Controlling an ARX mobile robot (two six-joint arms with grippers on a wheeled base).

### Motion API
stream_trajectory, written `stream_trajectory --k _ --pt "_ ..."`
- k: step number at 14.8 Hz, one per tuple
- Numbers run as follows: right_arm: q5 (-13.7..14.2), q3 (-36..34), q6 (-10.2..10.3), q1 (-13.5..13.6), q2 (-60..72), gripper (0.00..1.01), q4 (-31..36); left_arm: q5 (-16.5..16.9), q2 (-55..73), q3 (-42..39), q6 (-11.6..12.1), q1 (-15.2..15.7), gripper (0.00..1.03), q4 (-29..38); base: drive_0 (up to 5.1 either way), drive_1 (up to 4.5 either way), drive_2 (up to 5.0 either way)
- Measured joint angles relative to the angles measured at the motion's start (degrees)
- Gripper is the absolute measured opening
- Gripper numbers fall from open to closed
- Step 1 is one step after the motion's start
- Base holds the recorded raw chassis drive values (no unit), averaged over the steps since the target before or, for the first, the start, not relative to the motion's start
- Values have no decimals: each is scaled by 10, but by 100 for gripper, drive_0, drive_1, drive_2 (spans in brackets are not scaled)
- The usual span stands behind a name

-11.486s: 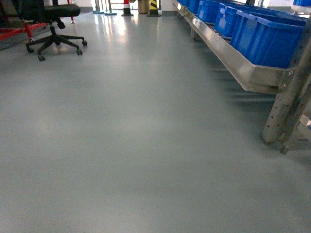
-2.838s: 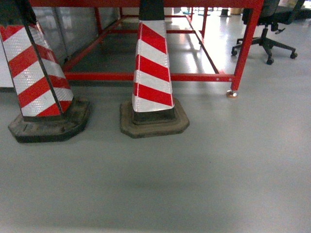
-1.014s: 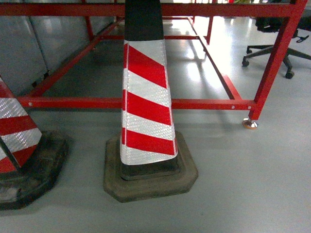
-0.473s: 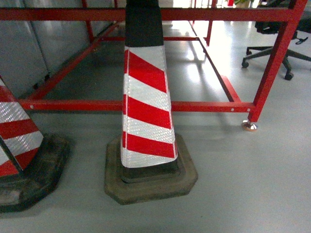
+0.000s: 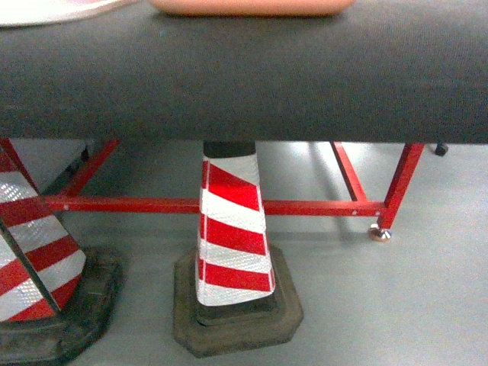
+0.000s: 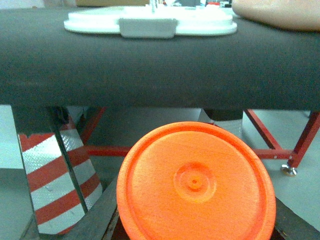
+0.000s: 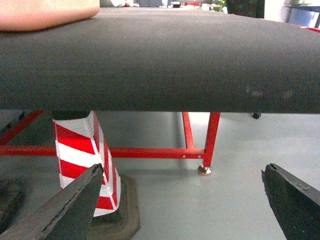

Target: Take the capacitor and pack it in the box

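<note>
Left wrist view pretty much tells the story: the capacitor [image 6: 195,185] fills the foreground, its round orange end face pointing at the camera. The left tool [image 6: 195,231] looks clamped on it, with a dark finger showing on either side. I can't see the actual contact, so treat that as my read. Over in the right wrist view, the right tool [image 7: 180,210] is spread wide with nothing in it.

Next out is the front edge of the black worktop [image 5: 244,76], and both wrists sit lower than its surface. On top, the white lid [image 6: 150,22] lies flat beside the box [image 6: 280,12], so the box seems to be open already. Only its rounded pink base shows, so I can't see inside it. Under the worktop there's a striped cone [image 5: 232,229] and a red frame [image 5: 305,207] further back.

So the pick looks done and packing is what's left. My advice:
- lift the left arm well clear of that edge before going forward
- head right of the lid
- come down over the box opening
- let go low
- keep the right arm out of the way
</note>
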Motion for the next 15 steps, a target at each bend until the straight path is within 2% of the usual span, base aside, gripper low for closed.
stream_trajectory --k 15 --pt "0 0 0 0 0 98 2 0 0 0 0 0 44 4 0 0 0"
